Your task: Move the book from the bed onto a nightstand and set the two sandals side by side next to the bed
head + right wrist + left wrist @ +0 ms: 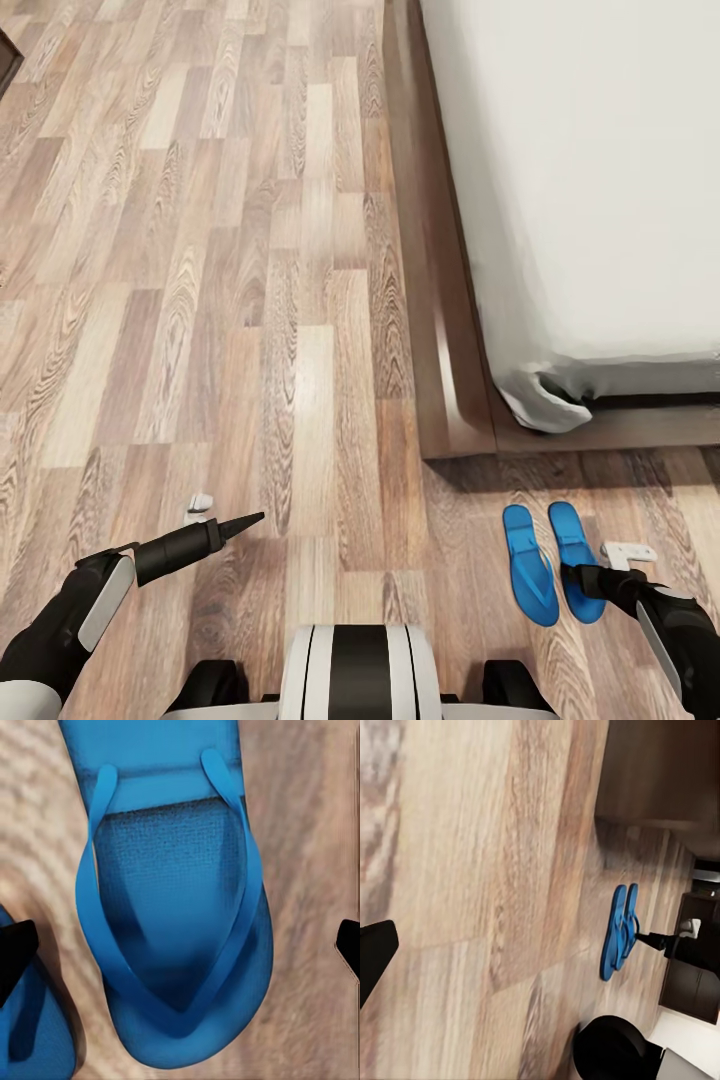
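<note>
Two bright blue sandals lie flat and side by side on the plank floor, one (528, 566) beside the other (574, 560), just off the bed's (600, 180) near corner. My right gripper (568, 573) hovers low over the right-hand sandal (176, 907), open, its fingertips (15, 964) spread wider than the sole and not gripping it. My left gripper (254, 518) hangs over bare floor far to the left, open and holding nothing. The left wrist view shows the pair of sandals (619, 934) from the side with the right gripper (649, 939) at them. The book and nightstands are out of view.
The bed's dark brown frame (440, 330) runs along the mattress and turns a corner just beyond the sandals. Wood plank floor (200, 300) stretches wide to the left. A dark furniture corner (6, 55) shows at the far upper left. My base (360, 675) is at the bottom.
</note>
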`<state>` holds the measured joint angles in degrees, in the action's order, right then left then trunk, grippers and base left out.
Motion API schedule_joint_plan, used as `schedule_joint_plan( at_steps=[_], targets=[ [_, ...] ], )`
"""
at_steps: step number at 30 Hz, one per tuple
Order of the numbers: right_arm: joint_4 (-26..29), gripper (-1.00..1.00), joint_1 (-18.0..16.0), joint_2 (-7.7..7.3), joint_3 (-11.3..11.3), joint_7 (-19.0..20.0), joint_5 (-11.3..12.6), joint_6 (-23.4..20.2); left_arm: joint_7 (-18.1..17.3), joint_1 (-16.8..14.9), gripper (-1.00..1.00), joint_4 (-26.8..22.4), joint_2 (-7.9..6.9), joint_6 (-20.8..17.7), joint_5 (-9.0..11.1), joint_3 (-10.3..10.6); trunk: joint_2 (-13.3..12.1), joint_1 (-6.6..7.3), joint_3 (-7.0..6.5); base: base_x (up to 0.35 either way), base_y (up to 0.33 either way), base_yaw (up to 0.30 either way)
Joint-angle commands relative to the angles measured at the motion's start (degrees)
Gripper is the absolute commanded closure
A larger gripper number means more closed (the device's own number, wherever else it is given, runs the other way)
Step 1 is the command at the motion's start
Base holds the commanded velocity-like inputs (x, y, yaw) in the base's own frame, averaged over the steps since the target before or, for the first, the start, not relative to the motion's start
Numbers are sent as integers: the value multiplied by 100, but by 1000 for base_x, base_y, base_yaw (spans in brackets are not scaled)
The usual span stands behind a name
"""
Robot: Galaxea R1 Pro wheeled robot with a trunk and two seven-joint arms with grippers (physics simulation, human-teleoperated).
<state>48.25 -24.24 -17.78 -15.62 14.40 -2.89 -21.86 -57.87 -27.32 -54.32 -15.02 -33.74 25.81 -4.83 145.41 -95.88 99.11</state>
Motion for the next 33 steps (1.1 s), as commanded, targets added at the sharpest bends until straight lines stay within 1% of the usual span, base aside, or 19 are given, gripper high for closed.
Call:
schedule_joint_plan(
  at_steps=[1,31,32,33],
  targets=[
    [8,-100,-1,3,-19,43,-31,-29,-5,-1,-100,1,-1,-44,29,0,0,3,-20,0,0,0],
    [40,-100,-1,-1,-17,50,-26,-37,2,-1,-100,1,-1,-41,29,7,-40,80,-685,0,0,0],
    [48,-100,-1,-10,-16,62,-24,-37,3,-1,-100,1,-1,-41,29,7,-42,83,-707,0,0,0],
    [53,-100,-1,-23,-18,173,-19,-41,5,-1,-100,1,-1,-40,29,8,-43,86,-729,0,0,0]
  ],
)
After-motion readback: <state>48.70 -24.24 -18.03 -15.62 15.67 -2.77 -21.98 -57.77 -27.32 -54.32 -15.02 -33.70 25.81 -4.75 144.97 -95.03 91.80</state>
